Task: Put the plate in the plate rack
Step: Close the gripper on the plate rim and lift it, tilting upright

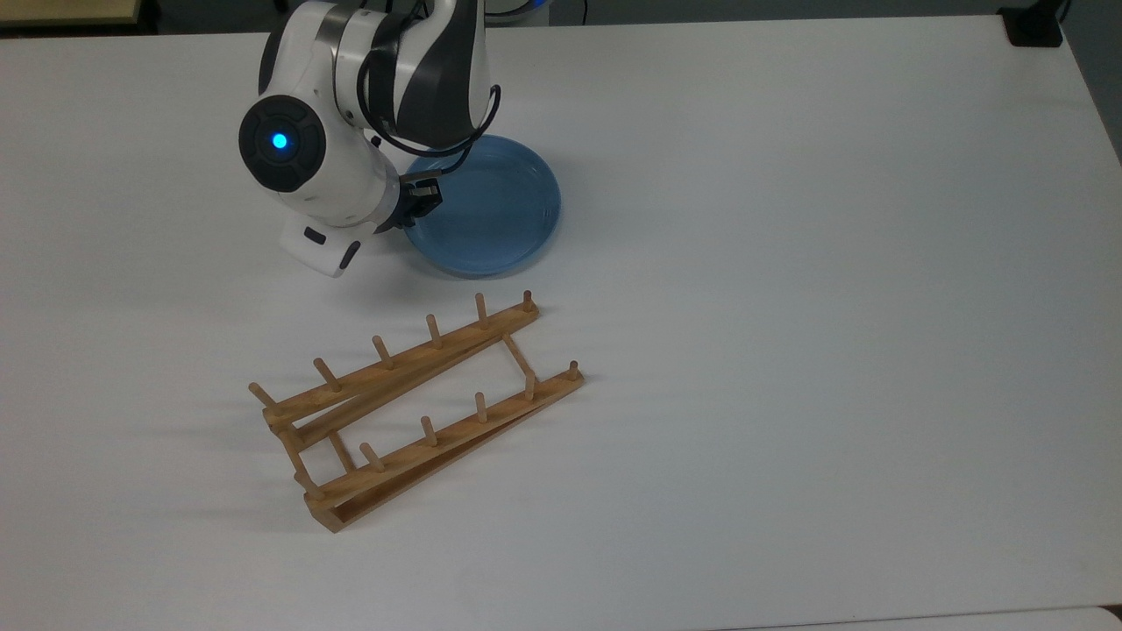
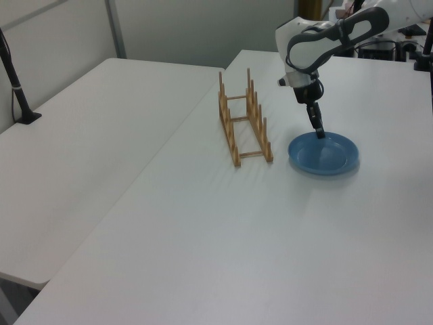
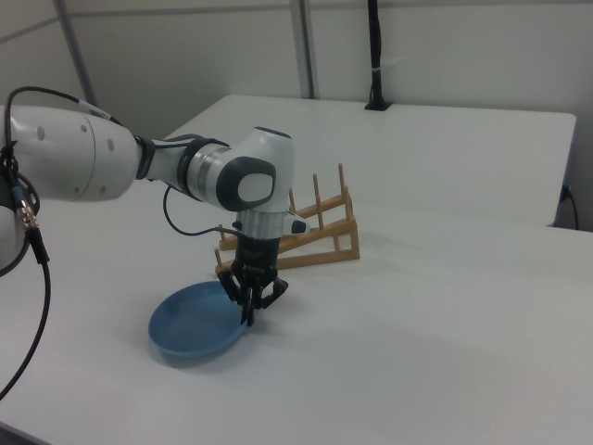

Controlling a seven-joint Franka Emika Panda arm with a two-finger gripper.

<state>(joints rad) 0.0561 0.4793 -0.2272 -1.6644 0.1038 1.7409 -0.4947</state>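
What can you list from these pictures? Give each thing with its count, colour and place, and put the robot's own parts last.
plate: one, glossy light blue, on the white table, beside the rack's far rail in the top view.
plate rack: one, light-brown wood, two rails with upright pegs, standing on the table below the plate in the top view; no plate in it.
table: one under the work, white; a second white table stands beside it in the left view.
black pole: one, on the second table at the left view's left edge.
arm: one, white and dark grey, with a blue light, reaching over the plate.
hand: one, black, pointing down at the plate's left rim in the top view.
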